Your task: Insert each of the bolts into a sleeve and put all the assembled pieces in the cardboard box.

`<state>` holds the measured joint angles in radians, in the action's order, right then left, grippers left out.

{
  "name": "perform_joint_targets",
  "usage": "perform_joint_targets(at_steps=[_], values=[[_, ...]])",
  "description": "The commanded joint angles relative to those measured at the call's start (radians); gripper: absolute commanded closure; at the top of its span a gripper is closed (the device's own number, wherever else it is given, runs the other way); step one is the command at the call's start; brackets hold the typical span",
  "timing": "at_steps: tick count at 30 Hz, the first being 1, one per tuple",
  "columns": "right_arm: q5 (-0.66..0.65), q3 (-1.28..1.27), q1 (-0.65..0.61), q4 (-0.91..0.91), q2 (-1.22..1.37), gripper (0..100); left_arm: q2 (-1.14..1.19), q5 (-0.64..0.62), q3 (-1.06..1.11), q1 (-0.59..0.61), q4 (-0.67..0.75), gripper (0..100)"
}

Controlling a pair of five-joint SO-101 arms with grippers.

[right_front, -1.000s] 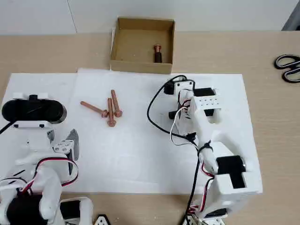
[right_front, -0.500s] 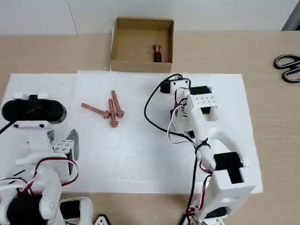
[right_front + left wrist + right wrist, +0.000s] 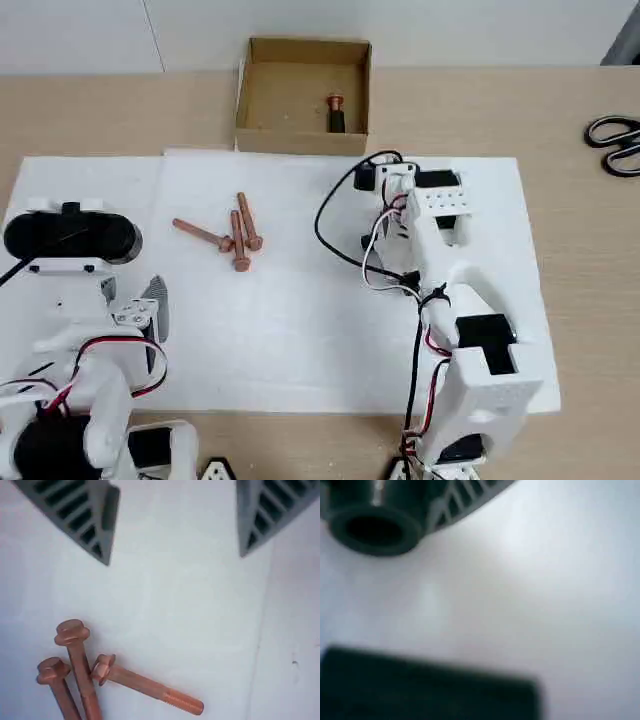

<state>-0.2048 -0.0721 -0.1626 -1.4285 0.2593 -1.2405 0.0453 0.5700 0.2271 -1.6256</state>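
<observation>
Bolts [image 3: 238, 232]: three loose on the sheet [image 3: 300, 330], one assembled piece [image 3: 335, 112] in the cardboard box [image 3: 300, 143]; left gripper [image 3: 175, 525] spread wide, empty; right gripper [image 3: 388, 212] impossible to judge.

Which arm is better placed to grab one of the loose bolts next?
Left: its open end effector faces the three bolts directly; the right arm is beside a dark sleeve, away from them.

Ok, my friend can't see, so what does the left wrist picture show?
Three copper bolts lie close together on a white sheet, two nearly side by side and the third angled away from them. The left pincer hangs open, its two grey fingers spread apart.
</observation>
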Motion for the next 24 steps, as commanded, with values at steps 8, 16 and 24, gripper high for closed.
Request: perform_joint_targets(at_steps=[8, 16, 24], values=[[-0.002, 0.219, 0.001, -0.209, -0.248, 99.5, 0.446, -0.006, -0.291, 0.000, -0.012, 84], [0.000, 0.199, -0.001, -0.229, -0.252, 99.5, 0.982, -0.028, -0.585, -0.150, 0.015, 85], [0.002, 0.158, 0.001, -0.229, -0.257, 99.5, 1.441, -0.051, -0.915, -0.238, 0.077, 85]])
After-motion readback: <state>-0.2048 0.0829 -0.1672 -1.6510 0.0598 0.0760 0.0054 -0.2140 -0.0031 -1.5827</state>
